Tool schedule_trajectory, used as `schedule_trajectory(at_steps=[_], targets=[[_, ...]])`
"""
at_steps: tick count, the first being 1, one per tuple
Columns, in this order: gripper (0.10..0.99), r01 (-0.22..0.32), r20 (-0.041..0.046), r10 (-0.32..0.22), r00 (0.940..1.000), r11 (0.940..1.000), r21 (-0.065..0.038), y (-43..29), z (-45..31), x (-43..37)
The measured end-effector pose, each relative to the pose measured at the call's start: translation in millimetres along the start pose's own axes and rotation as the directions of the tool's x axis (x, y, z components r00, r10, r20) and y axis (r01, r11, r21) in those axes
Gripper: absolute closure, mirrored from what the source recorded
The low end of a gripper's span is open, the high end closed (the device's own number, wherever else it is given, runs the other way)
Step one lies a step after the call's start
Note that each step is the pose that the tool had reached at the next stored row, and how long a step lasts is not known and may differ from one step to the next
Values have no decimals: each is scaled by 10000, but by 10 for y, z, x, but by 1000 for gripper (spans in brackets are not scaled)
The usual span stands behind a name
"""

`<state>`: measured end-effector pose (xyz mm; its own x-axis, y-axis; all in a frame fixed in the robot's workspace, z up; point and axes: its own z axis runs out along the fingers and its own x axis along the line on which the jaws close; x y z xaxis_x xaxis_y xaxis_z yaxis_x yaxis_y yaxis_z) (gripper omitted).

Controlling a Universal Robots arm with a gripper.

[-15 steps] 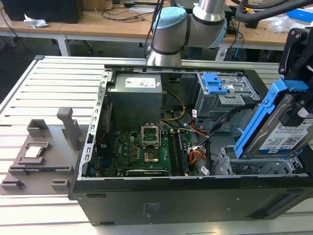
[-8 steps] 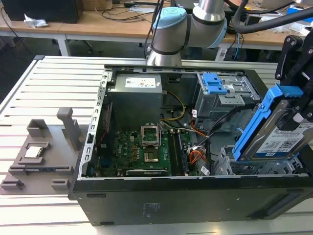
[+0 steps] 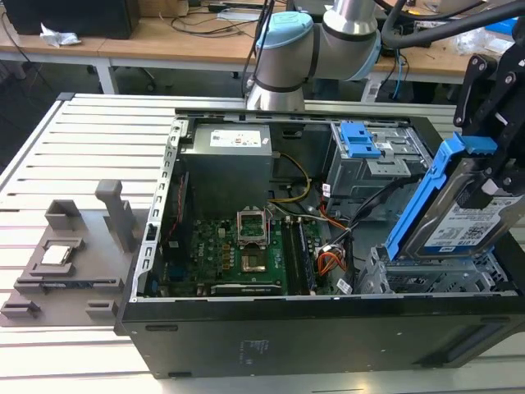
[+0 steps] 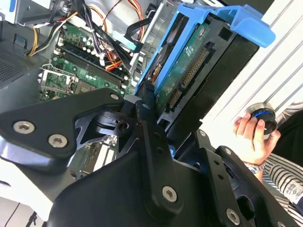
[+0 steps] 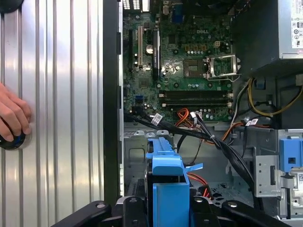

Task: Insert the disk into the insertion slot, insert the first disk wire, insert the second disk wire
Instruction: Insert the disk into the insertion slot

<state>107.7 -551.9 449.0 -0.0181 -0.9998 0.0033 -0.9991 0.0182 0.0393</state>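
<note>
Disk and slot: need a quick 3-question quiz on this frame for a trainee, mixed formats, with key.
1. True or false: the disk lies flat, fully seated in the insertion slot.
2. What is the gripper clamped on? A) the disk in its blue carrier B) a screwdriver C) nothing
3. What colour is the latch on the taller grey cage?
Key: 1 false, it hangs tilted above the slot; 2 A; 3 blue.
</note>
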Motion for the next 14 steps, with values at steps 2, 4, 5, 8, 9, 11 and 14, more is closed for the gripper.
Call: schedule_trajectory(at_steps=[2,4,5,8,9,11,14], targets=[[725,0,2,0,10000,10000,0,0,9,-4],[725,0,0,0,10000,10000,0,-1,19,-5],[725,0,-1,0,10000,10000,0,-1,25,-5],[725,0,0,0,10000,10000,0,-2,41,-5],[725,0,-1,0,10000,10000,0,-2,48,-5],[725,0,0,0,10000,10000,0,-2,61,-5],[725,0,0,0,10000,10000,0,-3,78,-5]])
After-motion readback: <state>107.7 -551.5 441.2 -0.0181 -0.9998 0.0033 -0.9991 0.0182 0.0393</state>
